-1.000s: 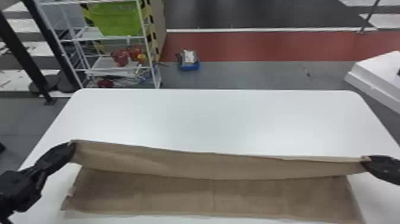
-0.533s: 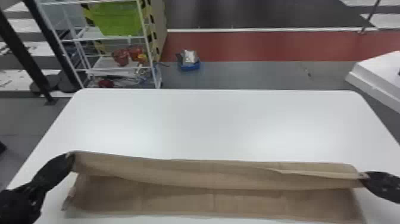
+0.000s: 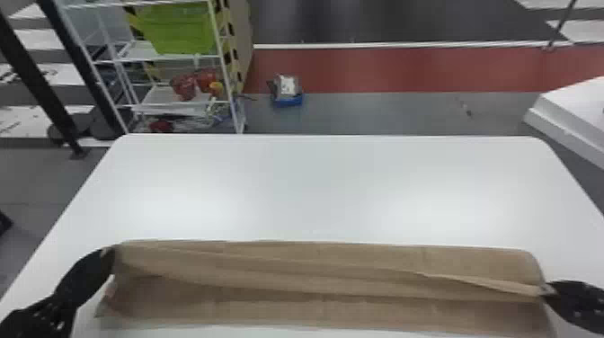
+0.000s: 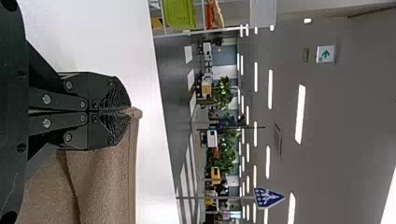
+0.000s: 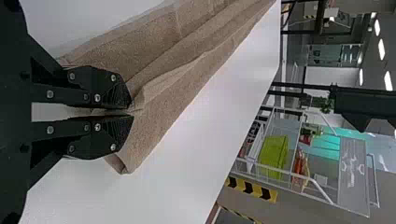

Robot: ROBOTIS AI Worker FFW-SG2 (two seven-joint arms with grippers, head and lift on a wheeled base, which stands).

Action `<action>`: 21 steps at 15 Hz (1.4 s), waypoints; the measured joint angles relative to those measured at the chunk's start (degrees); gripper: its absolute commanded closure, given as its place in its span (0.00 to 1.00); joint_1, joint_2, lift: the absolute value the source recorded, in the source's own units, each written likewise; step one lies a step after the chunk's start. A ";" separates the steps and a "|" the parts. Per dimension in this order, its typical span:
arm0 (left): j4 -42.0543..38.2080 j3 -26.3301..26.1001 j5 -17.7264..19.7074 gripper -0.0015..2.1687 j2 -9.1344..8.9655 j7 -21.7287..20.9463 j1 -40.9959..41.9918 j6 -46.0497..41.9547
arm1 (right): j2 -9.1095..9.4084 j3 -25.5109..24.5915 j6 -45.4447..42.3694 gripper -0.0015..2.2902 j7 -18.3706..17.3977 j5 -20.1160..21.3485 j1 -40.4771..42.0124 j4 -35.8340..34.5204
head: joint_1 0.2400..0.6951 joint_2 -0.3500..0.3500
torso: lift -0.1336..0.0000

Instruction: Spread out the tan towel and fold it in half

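We're likely mid-fold: left gripper [image 4: 127, 112] and right gripper [image 5: 131, 112] both pinch tan towel [image 3: 323, 269]. Next: lower, align, release.

Wht rack [image 3: 135, 51] w/ grn bin [image 3: 177, 30], bkgd.

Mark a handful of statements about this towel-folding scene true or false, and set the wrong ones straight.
1. The left claw grips the towel. True.
2. The right claw is off the towel. False: the right claw grips it too.
3. The green bin is on the rack beyond the table. True.
4. The towel lies along the table's far edge. False: it is on the near side.
5. The towel is perfectly smooth. False: folds run across it.
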 measured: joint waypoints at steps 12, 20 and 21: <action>4.73 0.59 3.13 0.56 0.68 -1.75 2.09 -5.11 | -1.22 -3.93 -5.09 0.22 -0.18 -2.09 4.54 3.03 | 1.00 0.53 | 0.08; 7.82 3.93 3.87 0.26 2.57 -2.10 1.65 -5.72 | -1.90 -8.10 -2.41 0.20 0.77 -10.30 6.19 2.76 | 1.00 0.55 | 0.08; 7.51 4.01 3.83 0.17 2.38 -2.39 1.67 -5.62 | -1.15 -8.32 2.46 0.20 1.06 -11.33 6.44 0.15 | 1.00 0.55 | 0.08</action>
